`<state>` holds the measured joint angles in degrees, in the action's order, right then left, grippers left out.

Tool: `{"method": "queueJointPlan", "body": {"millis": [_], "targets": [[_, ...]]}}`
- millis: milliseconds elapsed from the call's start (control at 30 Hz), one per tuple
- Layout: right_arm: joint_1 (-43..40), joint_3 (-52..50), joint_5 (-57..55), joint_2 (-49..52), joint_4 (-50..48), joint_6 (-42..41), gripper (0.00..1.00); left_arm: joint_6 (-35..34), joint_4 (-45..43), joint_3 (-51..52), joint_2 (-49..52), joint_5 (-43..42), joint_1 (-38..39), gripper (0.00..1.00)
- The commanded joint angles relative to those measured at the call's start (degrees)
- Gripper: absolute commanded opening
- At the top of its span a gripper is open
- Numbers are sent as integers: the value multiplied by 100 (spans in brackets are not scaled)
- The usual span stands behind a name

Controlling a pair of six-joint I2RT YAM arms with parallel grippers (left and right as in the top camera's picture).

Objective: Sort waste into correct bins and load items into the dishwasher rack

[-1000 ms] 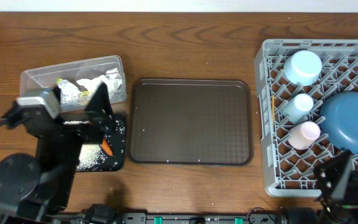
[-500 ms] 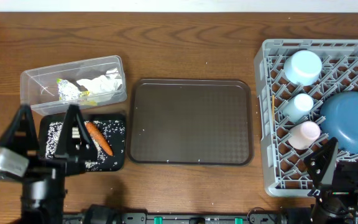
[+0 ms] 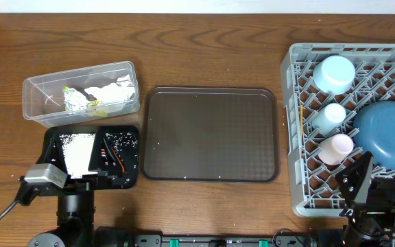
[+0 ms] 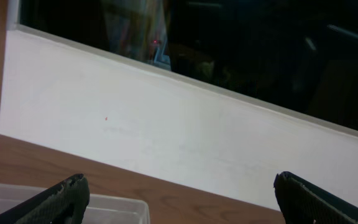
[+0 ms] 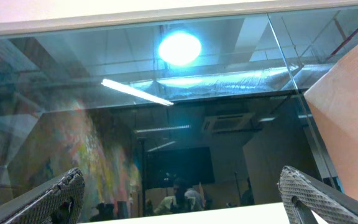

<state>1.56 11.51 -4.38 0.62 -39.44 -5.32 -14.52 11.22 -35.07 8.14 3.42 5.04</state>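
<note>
The clear tub (image 3: 40,92) holds the crumpled tissue (image 3: 112,92) and the yellow-green wrapper (image 3: 77,101). In front of it, the black tray (image 3: 130,137) carries white rice (image 3: 77,151) and an orange carrot (image 3: 118,162). My left gripper (image 3: 81,152) hovers open over this tray, aimed at the back wall; its wrist view shows the left gripper (image 4: 182,205) empty and the tub's rim (image 4: 117,202). The grey rack (image 3: 295,137) holds the blue plate (image 3: 386,134), pink cup (image 3: 336,147), light blue cup (image 3: 329,116), bowl (image 3: 336,72) and chopsticks (image 3: 301,120). My right gripper (image 3: 365,182) (image 5: 182,199) is open, tilted upward.
A large dark brown serving tray (image 3: 211,134) lies between the bins and the rack. A white wall (image 4: 166,137) with a dark window runs along the table's far side. Both arm bases sit at the front edge.
My left arm has drawn back from over the tub toward the front edge, still partly covering the rice and carrot. The right arm shifted slightly and now holds still.
</note>
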Motion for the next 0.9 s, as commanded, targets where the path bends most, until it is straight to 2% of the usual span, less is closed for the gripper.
{"method": "queueJointPlan", "body": {"millis": [0, 133, 433, 533, 867], "targets": [[-37, -57, -11, -31, -2, 68, 99, 57, -216, 302, -223, 70, -76, 98], [-37, -61, -11, -31, -2, 70, 99, 57, -859, 776, -468, 70, -81, 98], [-37, -120, -11, -31, -2, 68, 99, 57, -3084, 1818, -723, 70, -79, 98], [-37, -120, -11, -31, 0, 68, 99, 57, -3569, 2140, -807, 72, -79, 98], [-37, -417, -11, -31, -46, 68, 99, 55, -3989, 2881, -807, 70, -79, 98]]}}
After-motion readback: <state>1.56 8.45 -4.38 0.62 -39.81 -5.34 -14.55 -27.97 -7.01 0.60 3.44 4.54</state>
